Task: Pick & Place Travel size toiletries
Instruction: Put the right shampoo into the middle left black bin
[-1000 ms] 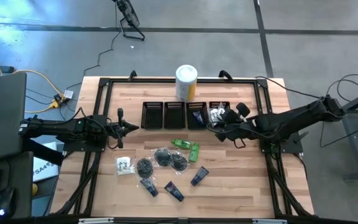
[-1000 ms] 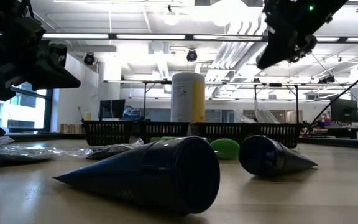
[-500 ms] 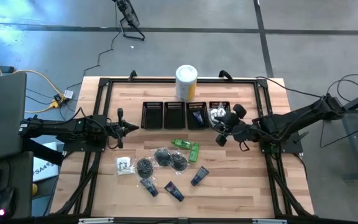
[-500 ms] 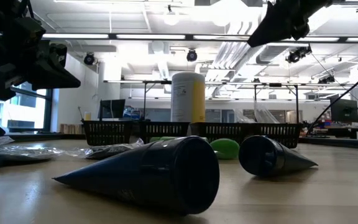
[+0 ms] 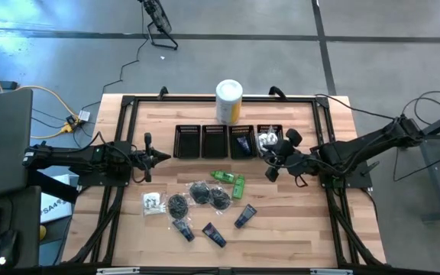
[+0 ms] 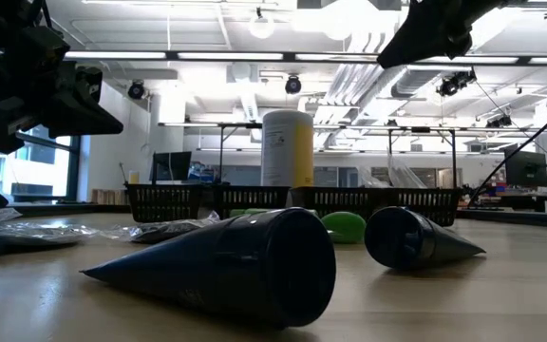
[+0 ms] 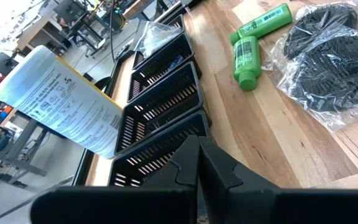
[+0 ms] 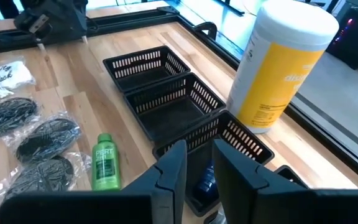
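Note:
Travel size toiletries lie on the wooden table's near half: dark blue tubes [image 5: 214,234], green bottles [image 5: 239,186], black bagged bundles [image 5: 199,192] and a white sachet [image 5: 153,203]. Four black mesh bins [image 5: 214,140] stand in a row. One blue tube [image 8: 205,180] lies in the third bin, and a clear sachet [image 5: 266,140] in the rightmost. My right gripper [image 8: 194,169] hangs above the near right side of the bins, open, with nothing between its fingers. My left gripper [image 7: 197,163] waits shut at the table's left, pointing along the bin row.
A big white-and-yellow canister [image 5: 229,101] stands behind the bins at the far edge. A black frame [image 5: 128,103] runs around the tabletop. Bare wood lies to the right of the loose items and along the near edge.
My right gripper has risen from over the rightmost bin and moved a little left and toward the table's near edge, tipping up toward level. Its finger gap looks unchanged. The toiletries have not moved.

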{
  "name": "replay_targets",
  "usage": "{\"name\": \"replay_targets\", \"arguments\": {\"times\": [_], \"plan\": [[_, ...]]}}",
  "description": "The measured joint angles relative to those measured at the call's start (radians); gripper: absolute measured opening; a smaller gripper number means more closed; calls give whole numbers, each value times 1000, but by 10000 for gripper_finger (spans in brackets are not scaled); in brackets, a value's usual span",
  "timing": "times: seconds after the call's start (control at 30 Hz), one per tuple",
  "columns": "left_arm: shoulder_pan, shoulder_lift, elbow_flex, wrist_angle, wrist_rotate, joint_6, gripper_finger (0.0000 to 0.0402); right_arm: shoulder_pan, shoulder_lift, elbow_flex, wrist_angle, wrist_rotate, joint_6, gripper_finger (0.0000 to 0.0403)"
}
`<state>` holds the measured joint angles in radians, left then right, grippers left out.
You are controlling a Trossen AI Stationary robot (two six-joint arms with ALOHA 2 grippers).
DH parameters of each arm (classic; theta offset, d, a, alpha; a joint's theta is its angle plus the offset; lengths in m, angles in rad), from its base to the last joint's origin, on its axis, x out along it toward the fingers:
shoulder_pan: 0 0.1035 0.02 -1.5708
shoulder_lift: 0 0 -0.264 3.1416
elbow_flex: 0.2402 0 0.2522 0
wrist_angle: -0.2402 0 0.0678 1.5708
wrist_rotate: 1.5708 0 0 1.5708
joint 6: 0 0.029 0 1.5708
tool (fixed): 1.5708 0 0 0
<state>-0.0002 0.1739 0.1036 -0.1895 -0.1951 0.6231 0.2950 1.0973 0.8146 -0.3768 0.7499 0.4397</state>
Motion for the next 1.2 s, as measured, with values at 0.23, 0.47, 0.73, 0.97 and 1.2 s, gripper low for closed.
{"name": "replay_targets", "arguments": {"times": [0.23, 0.47, 0.73, 0.97, 1.2], "plan": [[0, 0, 0, 0, 0, 0, 1, 0, 0, 0, 21, -25, 0, 70], [0, 0, 0, 0, 0, 0, 1, 4, 0, 0, 82, -49, -54, 70], [0, 0, 0, 0, 0, 0, 1, 31, 0, 0, 188, -49, -157, 70], [0, 0, 0, 0, 0, 0, 1, 35, 6, 0, 187, -45, -149, 70], [0, 0, 0, 0, 0, 0, 1, 39, 7, 0, 187, -100, -149, 70]]}}
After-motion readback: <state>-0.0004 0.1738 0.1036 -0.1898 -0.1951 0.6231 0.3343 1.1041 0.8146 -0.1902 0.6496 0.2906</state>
